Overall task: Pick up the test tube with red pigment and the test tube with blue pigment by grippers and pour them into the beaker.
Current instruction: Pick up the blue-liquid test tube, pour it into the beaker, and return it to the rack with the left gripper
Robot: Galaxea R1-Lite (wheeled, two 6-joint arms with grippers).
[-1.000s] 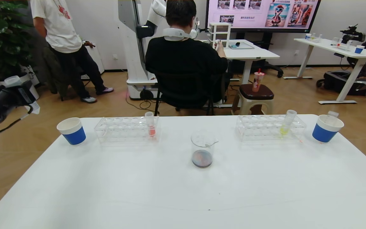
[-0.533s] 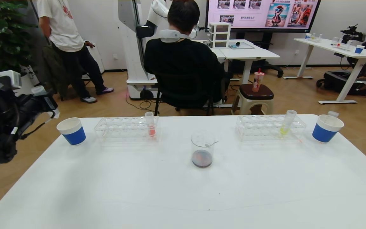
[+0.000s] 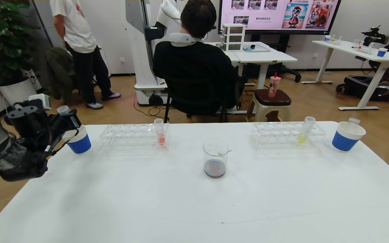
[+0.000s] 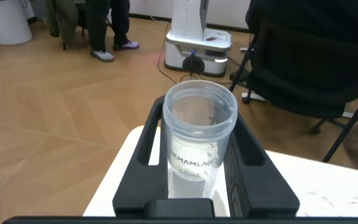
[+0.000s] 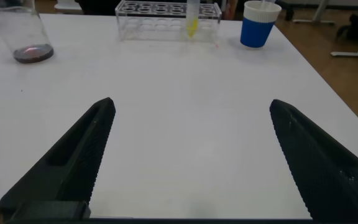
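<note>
Beaker (image 3: 215, 158) is sitting mid-table (image 3: 167, 202) holding dark liquid; left gripper (image 3: 67, 118) is clamping an empty clear tube (image 4: 201, 140) beside the paper cup (image 3: 78, 141), right gripper (image 5: 191, 158) is gaping wide.

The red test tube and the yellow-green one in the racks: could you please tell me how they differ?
The red test tube stands upright in the left rack; the yellow-green tube leans in the right rack. The red test tube holds orange-red liquid, the yellow-green tube pale yellow-green. Both are clear, open-topped and filled only near the bottom.
</note>
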